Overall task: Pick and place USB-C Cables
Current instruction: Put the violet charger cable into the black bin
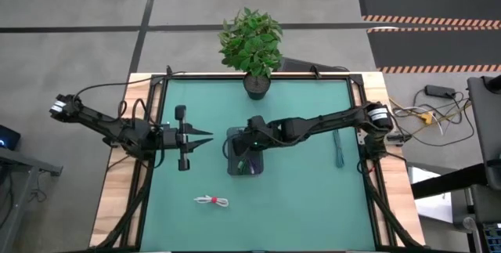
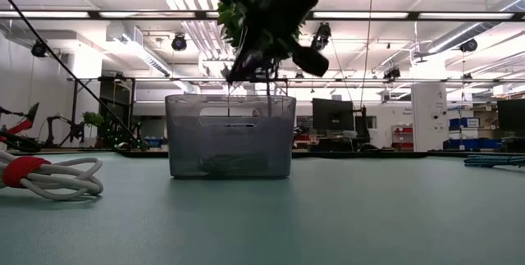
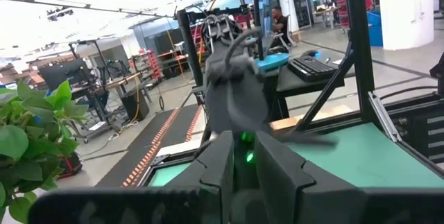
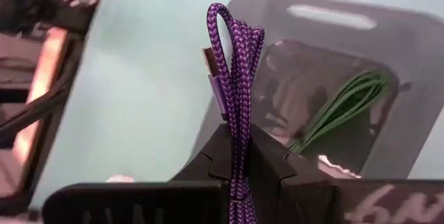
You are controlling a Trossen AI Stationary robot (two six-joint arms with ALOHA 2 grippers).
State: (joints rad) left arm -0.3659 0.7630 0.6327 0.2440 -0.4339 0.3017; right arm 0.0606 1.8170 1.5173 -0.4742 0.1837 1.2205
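Centrally in the high view, the right gripper (image 1: 249,145) hangs over the grey tray (image 1: 232,165), its jaws closed on a purple braided cable (image 4: 234,78) folded into a loop. From the right wrist view the loop stands up between the fingers, above the tray's near rim, and a green cable (image 4: 343,102) already lies inside the tray at the right of that picture. Seen from the low view, the tray (image 2: 230,134) sits mid-frame on the teal table (image 2: 328,216), with the gripper (image 2: 254,47) just above its top edge.

A white cable with a red band (image 1: 212,200) lies on the table at lower centre-left of the high view, well apart from the tray, with bare mat around it. A teal cable (image 1: 340,149) lies straight near the table's right edge. A potted plant (image 1: 252,45) stands at the table's far edge, upper centre, near the tray's far side.

Left of the tray, the left gripper (image 1: 205,136) waits with its jaws open and holding nothing, open mat between it and the tray.
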